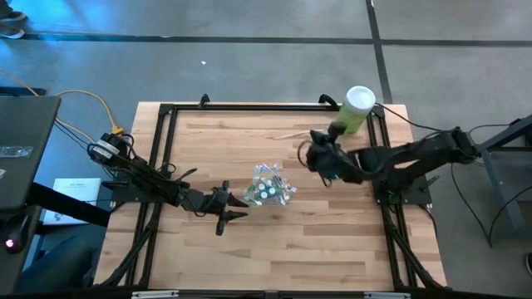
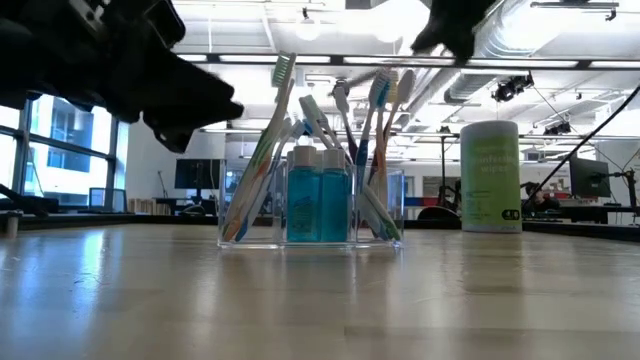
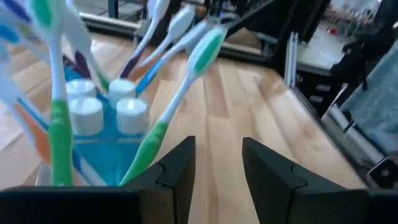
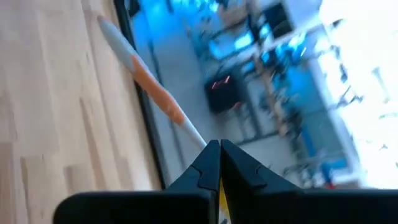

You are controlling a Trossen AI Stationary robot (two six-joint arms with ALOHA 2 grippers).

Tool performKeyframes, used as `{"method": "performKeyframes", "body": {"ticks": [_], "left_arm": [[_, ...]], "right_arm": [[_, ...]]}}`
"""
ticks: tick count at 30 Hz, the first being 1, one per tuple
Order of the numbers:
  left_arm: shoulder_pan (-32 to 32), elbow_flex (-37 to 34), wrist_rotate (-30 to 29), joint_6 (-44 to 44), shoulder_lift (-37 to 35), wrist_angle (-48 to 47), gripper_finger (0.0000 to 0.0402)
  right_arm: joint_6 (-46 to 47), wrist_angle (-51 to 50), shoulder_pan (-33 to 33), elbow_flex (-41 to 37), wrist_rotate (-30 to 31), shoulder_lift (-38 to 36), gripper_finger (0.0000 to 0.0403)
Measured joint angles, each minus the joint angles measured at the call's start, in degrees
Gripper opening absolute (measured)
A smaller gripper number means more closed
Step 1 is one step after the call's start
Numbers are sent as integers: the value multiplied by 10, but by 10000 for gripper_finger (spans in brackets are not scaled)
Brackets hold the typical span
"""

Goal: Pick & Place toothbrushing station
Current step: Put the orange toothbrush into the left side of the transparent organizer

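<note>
The toothbrushing station is a clear cup standing on its base mid-table. It holds several pastel toothbrushes and small blue white-capped tubes. My left gripper stands open just left of the cup, level with it, with nothing between its fingers. A green toothbrush leans out of the cup close by one finger. My right gripper is raised right of and beyond the cup, shut on an orange-and-white toothbrush. My right gripper pinches the orange-and-white toothbrush between its two shut fingers at the head end. The brush sticks out to the left, crosswise to the fingers. It is lifted clear of the table and of the cup.
A tall pale-green canister with a white lid stands at the table's far right corner. A black frame runs along the wooden top's edges. Bare wood lies in front of the cup toward the near edge.
</note>
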Motion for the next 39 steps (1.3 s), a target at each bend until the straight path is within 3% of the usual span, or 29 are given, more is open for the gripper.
{"method": "performKeyframes", "body": {"ticks": [8,12,16,39], "left_arm": [[-29,0,0,-1,-20,11,129],[-48,0,1,2,-35,9,129],[-59,0,0,5,-41,8,129],[-58,0,-1,5,-41,7,129]], "right_arm": [[-187,91,154,1,84,21,3],[-291,146,203,1,162,52,3],[-301,146,235,1,157,63,3],[-350,226,185,1,113,181,3]]}}
